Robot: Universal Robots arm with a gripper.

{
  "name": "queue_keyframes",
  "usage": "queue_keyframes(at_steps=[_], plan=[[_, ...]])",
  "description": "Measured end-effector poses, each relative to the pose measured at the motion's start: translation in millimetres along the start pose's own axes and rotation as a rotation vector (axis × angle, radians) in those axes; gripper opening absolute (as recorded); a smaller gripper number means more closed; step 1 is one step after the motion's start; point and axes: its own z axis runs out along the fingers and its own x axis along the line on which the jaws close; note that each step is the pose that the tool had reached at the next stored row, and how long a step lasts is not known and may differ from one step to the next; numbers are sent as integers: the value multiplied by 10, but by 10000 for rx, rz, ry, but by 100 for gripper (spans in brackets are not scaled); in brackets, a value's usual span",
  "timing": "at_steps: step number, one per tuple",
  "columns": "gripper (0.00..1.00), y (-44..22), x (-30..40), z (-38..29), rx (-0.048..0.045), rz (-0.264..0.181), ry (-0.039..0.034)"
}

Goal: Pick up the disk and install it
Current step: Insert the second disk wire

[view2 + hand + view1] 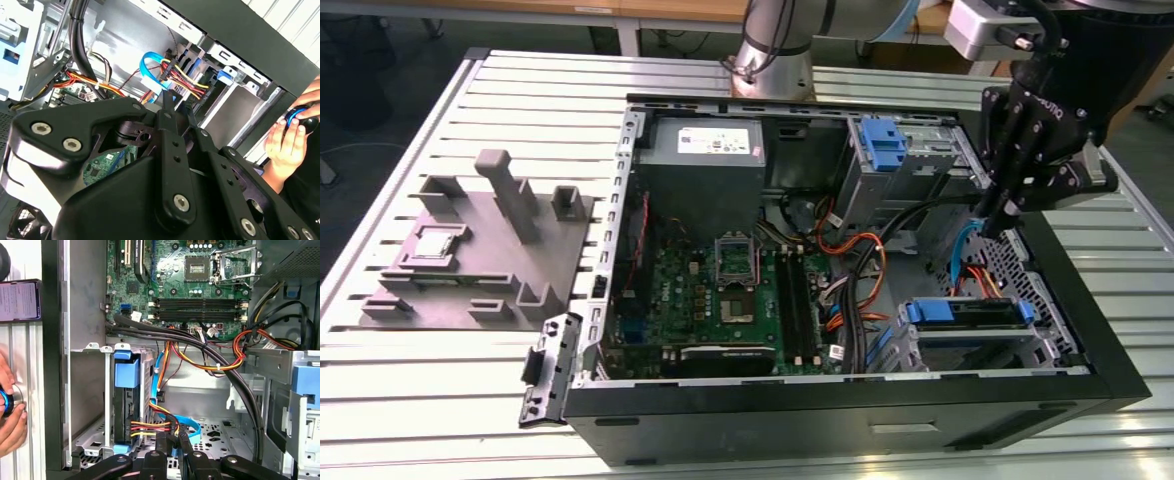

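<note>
The disk (970, 313) stands on edge in the drive cage at the near corner of the open computer case, on the exterior view's right, its blue bracket facing up. In the first wrist view the disk (127, 410) sits in the cage with a blue tab on top and red, yellow and black wires plugged in at one end. My gripper (987, 222) hangs above that side of the case, over the loose cables and a little away from the disk. Its black fingers (161, 442) stand close together with nothing held; the gripper (175, 102) is slightly open.
The case holds a green motherboard (720, 290), a grey power-supply box (704, 150), an upright blue carrier (886, 145) and orange and blue cables (200, 357). A grey fixture (487, 245) lies on the slatted table. A person's hand (10, 410) and a phone (20, 300) are beside the case.
</note>
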Motion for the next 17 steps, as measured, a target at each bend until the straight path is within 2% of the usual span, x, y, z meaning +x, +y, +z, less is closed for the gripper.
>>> queue_keyframes(at_steps=[6, 13, 17], plan=[[24, -2, -30, -24, -13, 59, 1], [24, -8, -75, -27, -116, 276, 17], [24, -14, -89, -19, -165, 551, 40]])
